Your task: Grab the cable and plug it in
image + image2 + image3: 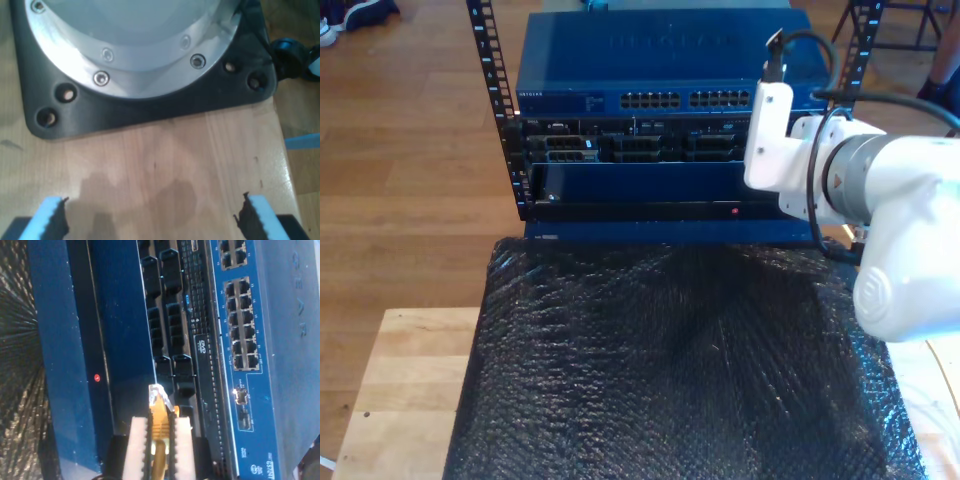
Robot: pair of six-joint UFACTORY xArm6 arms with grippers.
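Note:
The yellow cable (pixel 159 427) ends in a clear plug (pixel 156 392) with a yellow boot. My second gripper (pixel 160 426) is shut on it, with white ridged pads (pixel 137 440) either side of the boot. The plug tip sits just short of a column of black drive bays in the rack's middle unit, at the edge of the lower blue panel (pixel 65 340). At the exterior view's right, the second arm's white wrist (pixel 767 140) hangs in front of the rack face. My first gripper (pixel 150 220) is open over bare wood, its blue pads (pixel 47 220) wide apart.
A blue switch (pixel 660 70) with rows of network ports (pixel 690 100) tops the rack; a red light (pixel 735 211) glows on the lowest unit. Black bubble wrap (pixel 670 360) covers the table in front. A black arm base plate (pixel 150 107) lies ahead of my first gripper.

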